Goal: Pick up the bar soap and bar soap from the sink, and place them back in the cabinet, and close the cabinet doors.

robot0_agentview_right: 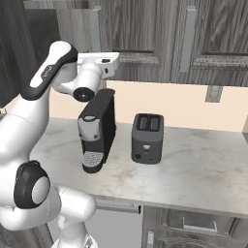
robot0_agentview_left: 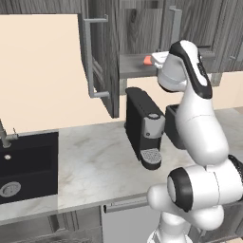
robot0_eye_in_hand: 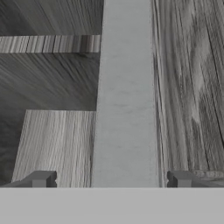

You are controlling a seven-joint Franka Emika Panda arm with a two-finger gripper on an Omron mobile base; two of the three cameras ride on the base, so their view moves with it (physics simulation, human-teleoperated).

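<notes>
One salmon-orange bar soap [robot0_agentview_left: 148,60] lies on the grey inner shelf [robot0_agentview_left: 133,66] of the dark wood-grain cabinet, just left of my white hand [robot0_agentview_left: 163,59]. My gripper [robot0_eye_in_hand: 111,179] is open and holds nothing. A pale grey vertical bar [robot0_eye_in_hand: 124,100] runs up between its fingertips [robot0_eye_in_hand: 41,179], against dark wood grain. The left cabinet door [robot0_agentview_left: 104,52] stands swung open, its long silver handle [robot0_agentview_left: 89,57] facing out. In the right base view my hand [robot0_agentview_right: 104,63] sits beside the right door's handle [robot0_agentview_right: 95,34]. The black sink [robot0_agentview_left: 28,161] lies low at the left.
A black coffee machine [robot0_agentview_left: 144,126] stands on the marble counter [robot0_agentview_left: 95,161] right under my hand. A dark toaster [robot0_agentview_right: 147,138] sits to its right. The faucet [robot0_agentview_left: 4,135] rises behind the sink, whose floor holds the drain [robot0_agentview_left: 9,189]. Closed wall cabinets [robot0_agentview_right: 213,34] continue to the right.
</notes>
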